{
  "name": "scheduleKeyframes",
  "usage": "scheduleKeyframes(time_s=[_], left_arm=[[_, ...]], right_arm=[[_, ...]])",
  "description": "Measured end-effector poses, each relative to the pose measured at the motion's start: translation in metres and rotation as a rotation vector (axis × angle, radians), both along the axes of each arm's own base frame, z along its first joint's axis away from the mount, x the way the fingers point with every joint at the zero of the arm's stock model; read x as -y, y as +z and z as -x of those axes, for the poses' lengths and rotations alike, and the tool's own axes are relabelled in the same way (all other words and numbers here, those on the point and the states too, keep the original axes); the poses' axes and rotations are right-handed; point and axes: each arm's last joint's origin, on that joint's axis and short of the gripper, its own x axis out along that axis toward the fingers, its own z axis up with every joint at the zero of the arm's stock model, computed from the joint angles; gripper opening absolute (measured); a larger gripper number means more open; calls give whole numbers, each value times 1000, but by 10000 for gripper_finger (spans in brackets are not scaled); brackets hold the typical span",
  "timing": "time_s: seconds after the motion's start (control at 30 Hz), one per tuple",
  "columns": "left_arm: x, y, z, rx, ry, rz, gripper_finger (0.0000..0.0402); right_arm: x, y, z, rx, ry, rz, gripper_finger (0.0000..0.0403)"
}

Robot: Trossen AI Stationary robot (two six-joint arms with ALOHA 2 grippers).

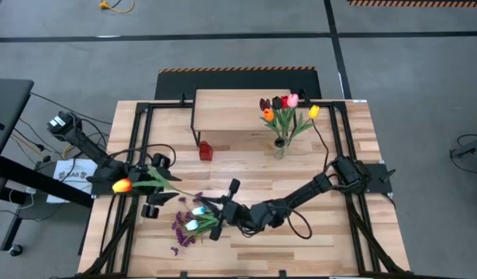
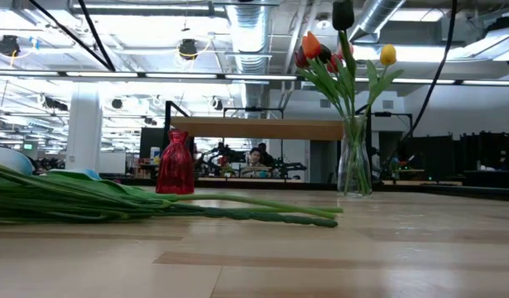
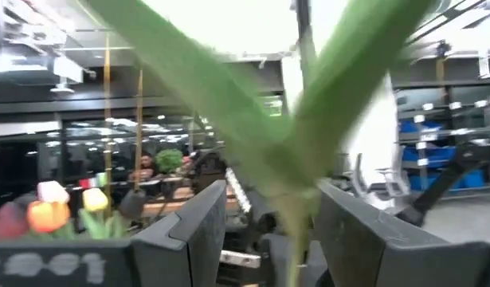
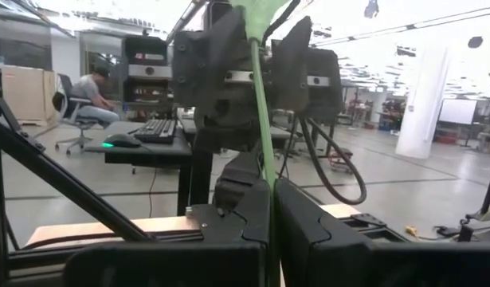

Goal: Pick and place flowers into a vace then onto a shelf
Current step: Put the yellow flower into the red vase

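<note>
The left hand [image 1: 149, 177] and the right hand [image 1: 226, 211] are both at one stem [image 4: 260, 127]: the left still open around it near its leaves, with the orange tulip [image 1: 122, 185] just beyond, the right clamped tight at the lower end. More flowers [image 1: 193, 220] lie on the worktop [image 1: 316, 248] beside the right hand. Several tulips already stand in the glass vase [image 1: 280, 146], well beyond both hands, just in front of the shelf [image 1: 230, 108]. Judging by this, roughly half the filling remains, and the shelf move too.

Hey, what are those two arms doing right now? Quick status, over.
Right gripper clamps one long green-stemmed orange tulip; left gripper is part open around its stem. Clear glass vase already holds tulips. Loose flowers lie under the right arm.
</note>
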Motion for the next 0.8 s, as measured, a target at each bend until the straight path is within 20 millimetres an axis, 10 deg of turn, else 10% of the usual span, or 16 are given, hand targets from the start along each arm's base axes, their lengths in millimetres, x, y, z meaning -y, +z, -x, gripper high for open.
scheduleKeyframes(time_s=[0.3, 0.57, 0.8], left_arm=[[2, 4, 9, 2, 45, -20, 156], [6, 2, 12, -20, 65, -58, 22], [7, 1, 12, -36, 79, -77, 4]], right_arm=[[0, 0, 0, -3, -3, 10, 0], [0, 0, 0, -3, -3, 10, 0], [0, -1, 0, -12, -3, 20, 28]])
